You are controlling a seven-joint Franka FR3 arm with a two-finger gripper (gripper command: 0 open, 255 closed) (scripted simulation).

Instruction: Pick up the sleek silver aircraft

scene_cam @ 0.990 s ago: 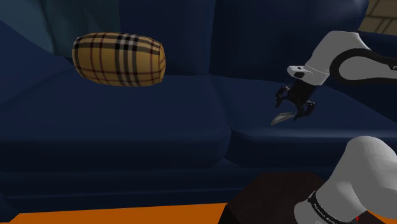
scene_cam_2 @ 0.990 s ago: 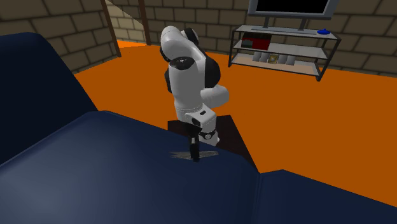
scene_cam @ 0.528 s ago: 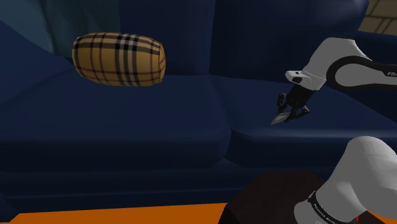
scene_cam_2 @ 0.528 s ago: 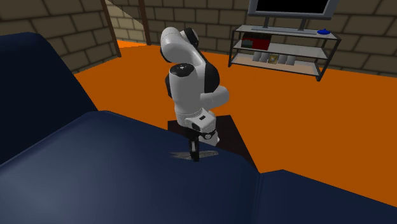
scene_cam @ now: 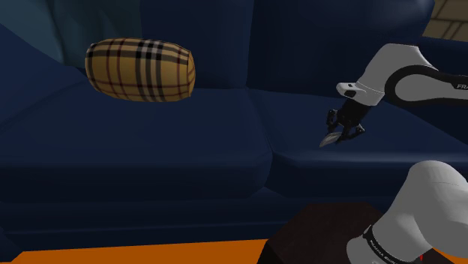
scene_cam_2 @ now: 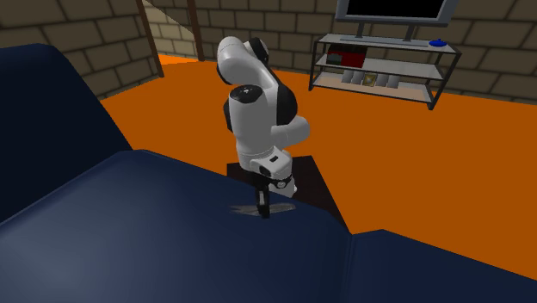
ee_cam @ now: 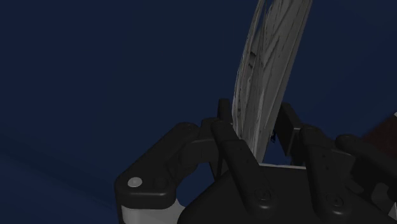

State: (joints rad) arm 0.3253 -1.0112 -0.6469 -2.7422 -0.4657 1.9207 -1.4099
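Clamping slim silver-grey aircraft (ee_cam: pixel 267 76) edgewise, black jaws above dark-blue sofa seat (scene_cam: pixel 315 161); risk: thin hull pivots, slips during lift.

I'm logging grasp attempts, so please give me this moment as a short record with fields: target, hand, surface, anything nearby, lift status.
target: silver aircraft, slim and winged, low at the seat cushion
hand: hand shut on the silver aircraft, one finger pressed to each side
surface: dark blue sofa
nearby: plaid bolster pillow against the backrest, well apart from the target
lift status: cannot tell whether the target is clear of the cushion
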